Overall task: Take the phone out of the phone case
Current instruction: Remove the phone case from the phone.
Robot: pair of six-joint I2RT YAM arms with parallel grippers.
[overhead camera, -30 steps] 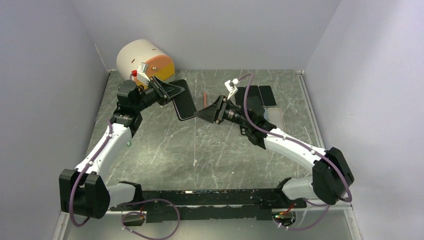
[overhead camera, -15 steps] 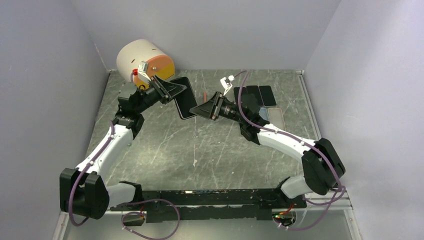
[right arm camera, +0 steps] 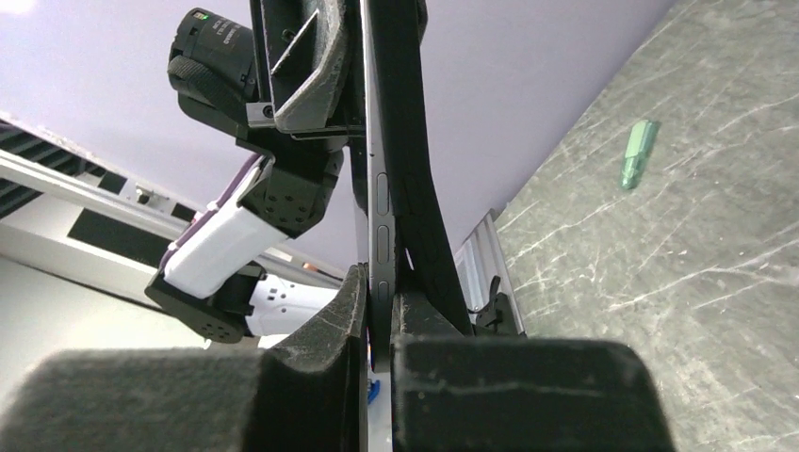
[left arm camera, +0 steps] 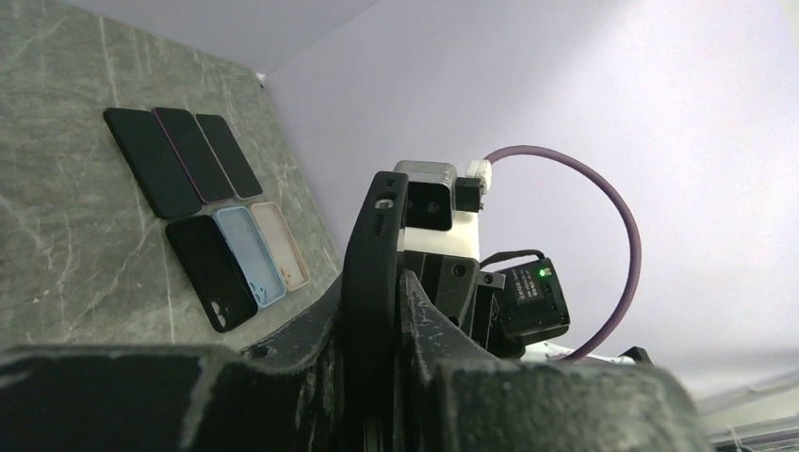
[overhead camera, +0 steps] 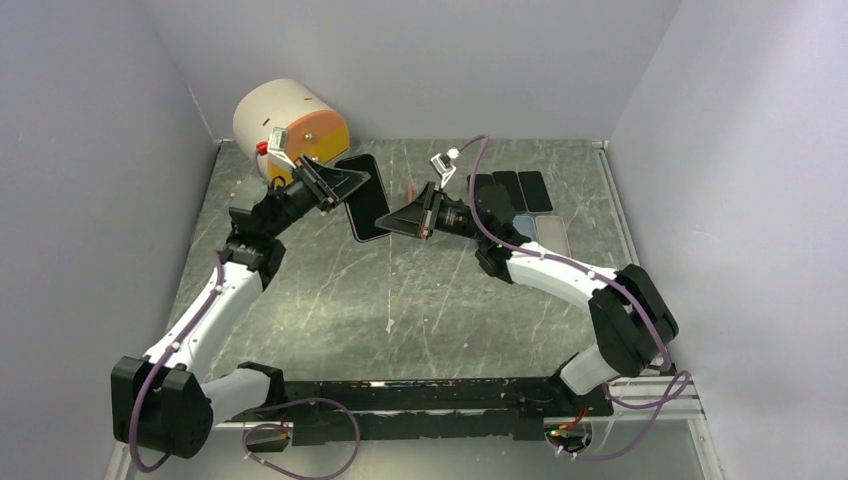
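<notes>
A dark phone in a black case (overhead camera: 368, 205) is held in the air over the far middle of the table, between my two grippers. My left gripper (overhead camera: 345, 185) is shut on the case's far-left end. In the left wrist view the black case edge (left arm camera: 372, 264) stands between its fingers (left arm camera: 377, 377). My right gripper (overhead camera: 395, 222) is shut on the near-right end. In the right wrist view its fingers (right arm camera: 380, 358) pinch the phone's grey edge with side buttons (right arm camera: 382, 207), and the black case (right arm camera: 419, 188) bows away from the phone on the right.
A white and orange cylinder (overhead camera: 290, 120) stands at the back left. A row of dark phones (overhead camera: 520, 188) and several loose cases (left arm camera: 236, 259) lie at the back right. A small green piece (right arm camera: 636, 165) lies on the table.
The cased phone is still at about the same place. The right arm has stretched further left. The right gripper has closed on the phone.
</notes>
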